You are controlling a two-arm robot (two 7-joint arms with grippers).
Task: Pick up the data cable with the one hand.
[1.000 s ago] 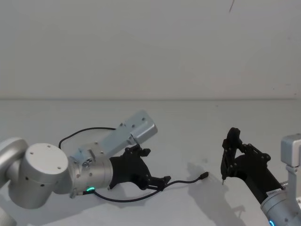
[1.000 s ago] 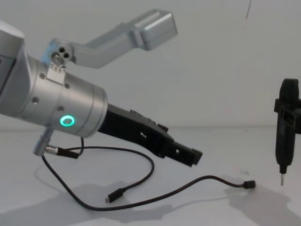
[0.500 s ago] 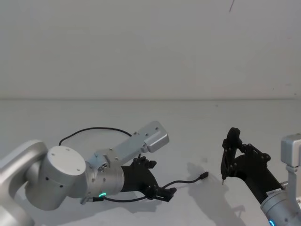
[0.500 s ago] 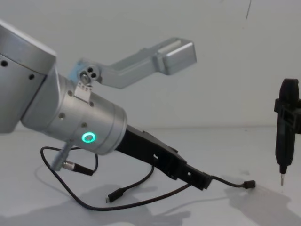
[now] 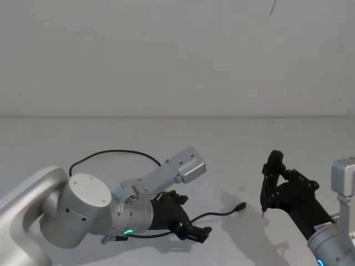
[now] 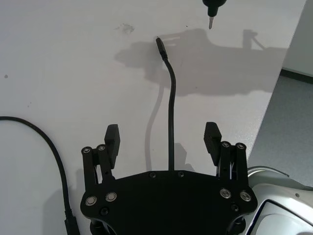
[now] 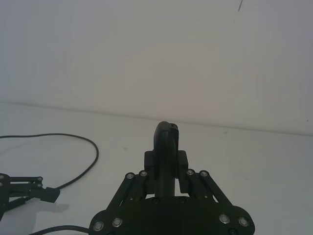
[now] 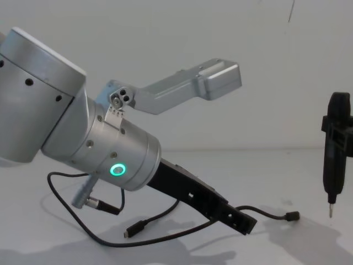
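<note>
While the data cable [image 6: 170, 112] lies on the counter [image 6: 73, 73] at 6 o'clock, the left claw [image 6: 164, 139] is held wide open astride it, nothing gripped. Closing and lifting are left; the right claw [image 7: 166, 169] is parked at 4 o'clock, clamped on a tool [image 8: 333, 149].

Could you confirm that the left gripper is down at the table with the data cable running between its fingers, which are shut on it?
Not shut: in the left wrist view the left gripper straddles the data cable with its fingers open, table showing either side of it. The rest holds. The right gripper, at the right, holds a slim black tool.
</note>
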